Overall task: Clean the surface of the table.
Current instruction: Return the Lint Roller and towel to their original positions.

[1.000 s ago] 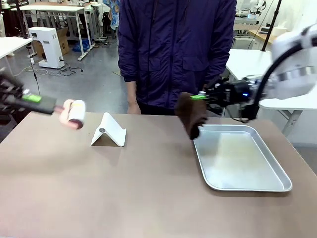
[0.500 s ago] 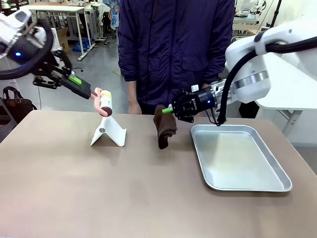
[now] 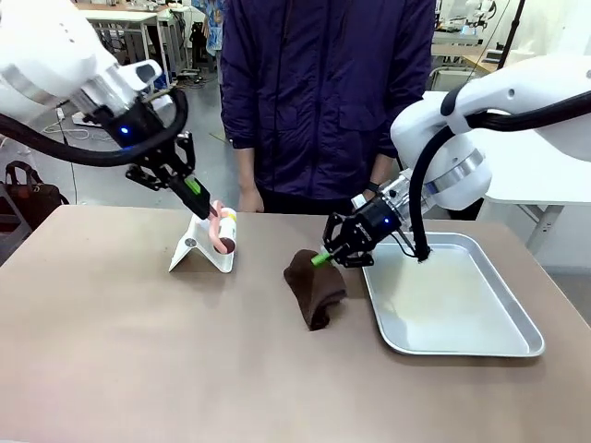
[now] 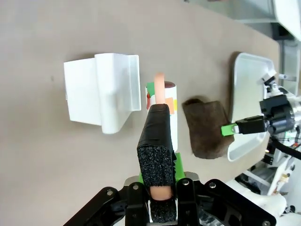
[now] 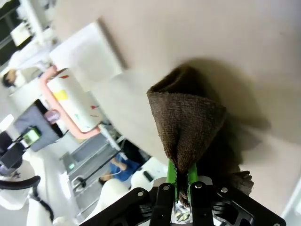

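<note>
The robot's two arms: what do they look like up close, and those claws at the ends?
Both arms are glossy white with rounded joints. A thick black cable loops beside each. Each ends in a black claw, left claw and right claw, with bright green pads on the fingers. Small blue lights glow near the wrists.

grey floor (image 3: 185,157), white workshop tables (image 3: 120,16) behind.
</note>
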